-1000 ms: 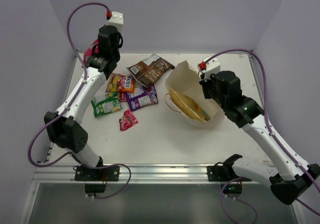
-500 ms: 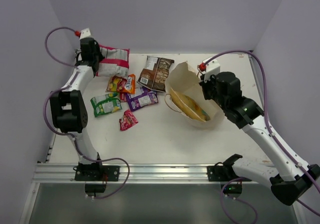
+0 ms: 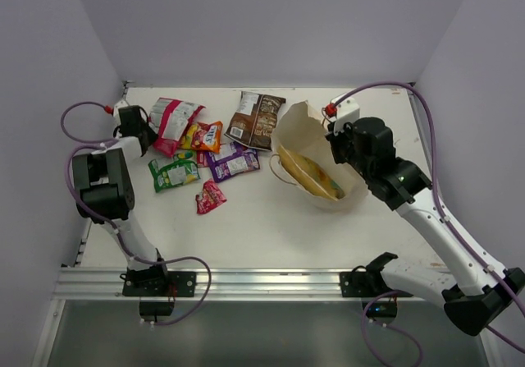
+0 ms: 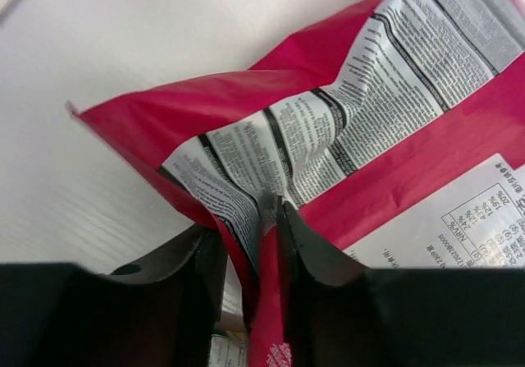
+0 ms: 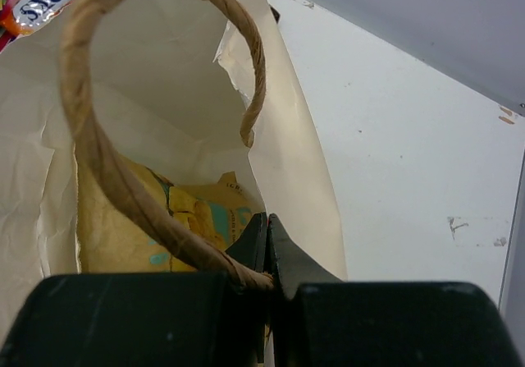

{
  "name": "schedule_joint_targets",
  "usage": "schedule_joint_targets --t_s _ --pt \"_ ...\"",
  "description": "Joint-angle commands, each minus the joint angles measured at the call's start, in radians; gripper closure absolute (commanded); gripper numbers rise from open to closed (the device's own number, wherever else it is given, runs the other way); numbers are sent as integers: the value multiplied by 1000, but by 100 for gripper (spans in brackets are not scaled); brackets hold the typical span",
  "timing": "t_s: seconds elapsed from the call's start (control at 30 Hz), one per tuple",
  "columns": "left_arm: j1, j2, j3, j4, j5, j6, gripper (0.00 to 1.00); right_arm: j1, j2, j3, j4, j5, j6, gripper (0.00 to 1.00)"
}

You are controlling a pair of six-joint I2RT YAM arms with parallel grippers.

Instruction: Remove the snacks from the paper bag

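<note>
The paper bag (image 3: 297, 129) stands upright, mouth open upward, with the tan-yellow chip bag (image 3: 310, 175) inside. My right gripper (image 3: 335, 144) is shut on the bag's upper rim (image 5: 295, 153), next to a brown string handle (image 5: 90, 137); the chip bag (image 5: 123, 236) shows below it. My left gripper (image 3: 146, 133) is at the far left, opening around a fold of the pink-white bag (image 3: 174, 116), which rests on the table. In the left wrist view the pink-white bag (image 4: 369, 112) sits between my left gripper's (image 4: 246, 219) jaws.
Loose packets lie left of the paper bag: a brown bag (image 3: 256, 119), an orange one (image 3: 209, 135), a purple one (image 3: 231, 162), a green one (image 3: 174, 172) and a small pink one (image 3: 210, 195). Walls close the back and sides.
My left arm has swung from the back down to the far left, carrying the pink-white bag onto the table. The brown bag has shifted slightly right. The right arm and paper bag have not moved.
</note>
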Motion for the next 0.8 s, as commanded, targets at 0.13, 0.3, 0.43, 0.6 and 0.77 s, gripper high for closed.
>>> schedule_joint_targets --t_s 0.13,0.3,0.43,0.6,0.77 --pt "35 -202 46 21 53 42 16 0 -32 42 11 87 16 100" --pt "-14 -367 53 -55 191 140 1 1 -36 49 75 191 -17 100" --pt "-201 -580 19 -138 233 247 1 0 -52 60 137 178 -49 100" --pt "-428 -746 -24 -133 421 384 2 1 -47 51 146 138 -88 100" --pt "-644 -805 17 -222 492 503 1 4 -61 29 163 113 -103 100"
